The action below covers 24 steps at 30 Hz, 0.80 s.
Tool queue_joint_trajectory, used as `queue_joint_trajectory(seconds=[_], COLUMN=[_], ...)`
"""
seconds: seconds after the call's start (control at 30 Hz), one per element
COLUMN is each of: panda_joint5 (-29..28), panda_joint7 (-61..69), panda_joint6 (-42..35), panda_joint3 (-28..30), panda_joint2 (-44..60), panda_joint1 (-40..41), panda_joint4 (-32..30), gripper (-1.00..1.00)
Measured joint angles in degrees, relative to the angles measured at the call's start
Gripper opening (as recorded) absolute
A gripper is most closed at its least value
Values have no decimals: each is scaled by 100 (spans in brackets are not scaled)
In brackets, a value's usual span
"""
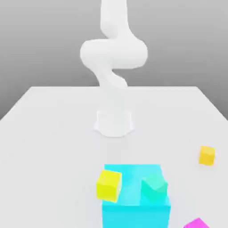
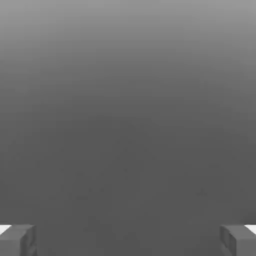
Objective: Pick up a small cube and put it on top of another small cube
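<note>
The fingers (image 2: 17,240) stand spread wide, grasping nothing, while the white arm (image 1: 113,49) rises folded at the exterior view's upper centre, well apart from the amber small cube (image 1: 206,155) at right.

Bright, soft, nearly shadowless render

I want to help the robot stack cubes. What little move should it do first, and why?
Probably swing the open gripper toward the small amber cube on the exterior view's right. That cube sits alone on the white table, apart from the big cyan block, and the gripper's fingers stand wide apart with nothing between them.
</note>
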<state>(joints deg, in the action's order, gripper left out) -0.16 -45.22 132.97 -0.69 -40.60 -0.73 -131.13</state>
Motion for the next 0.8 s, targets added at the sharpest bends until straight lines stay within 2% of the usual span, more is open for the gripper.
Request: queue_joint_trajectory(seconds=[0.8], panda_joint5=[-469], panda_joint7=[366], panda_joint6=[1138], panda_joint3=[-693], panda_joint2=[5026], panda_joint1=[-768], panda_joint4=[621], gripper=[0])
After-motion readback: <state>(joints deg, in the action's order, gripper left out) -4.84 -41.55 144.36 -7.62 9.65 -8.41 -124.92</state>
